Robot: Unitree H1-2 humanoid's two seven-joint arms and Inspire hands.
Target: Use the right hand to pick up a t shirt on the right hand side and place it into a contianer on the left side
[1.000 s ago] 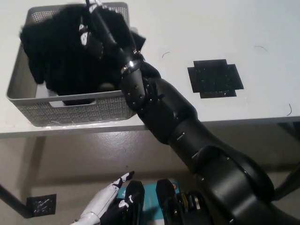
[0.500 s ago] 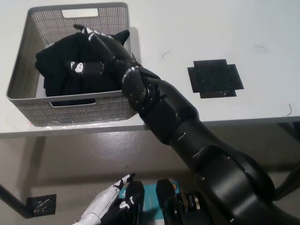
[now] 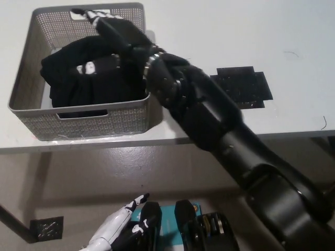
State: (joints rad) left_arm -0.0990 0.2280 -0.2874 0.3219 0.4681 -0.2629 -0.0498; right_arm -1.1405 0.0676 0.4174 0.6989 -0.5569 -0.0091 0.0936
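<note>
Looking steeply down from the head view on a white desk (image 3: 220, 31) running across the upper half of the frame, bare floor showing beneath its front edge. Sitting at the upper left, a grey mesh container (image 3: 31, 57). Lying bunched inside it, filling most of the floor, the black t shirt (image 3: 68, 78). Reaching in from the lower right, the black right hand (image 3: 112, 44), hovering over the container with fingers (image 3: 94, 15) spread wide and gripping nothing. Resting at the lower left of the frame, below the desk, the white left hand (image 3: 118, 227), open. Showing right of the container, a dark patch (image 3: 241, 86) on the desk.

Judging the cloth: light, soft, limp, not fragile, likely draping and sagging wherever lifted. Best taken by pinching a thick bunched fold near the heap's middle, not a loose edge.
</note>
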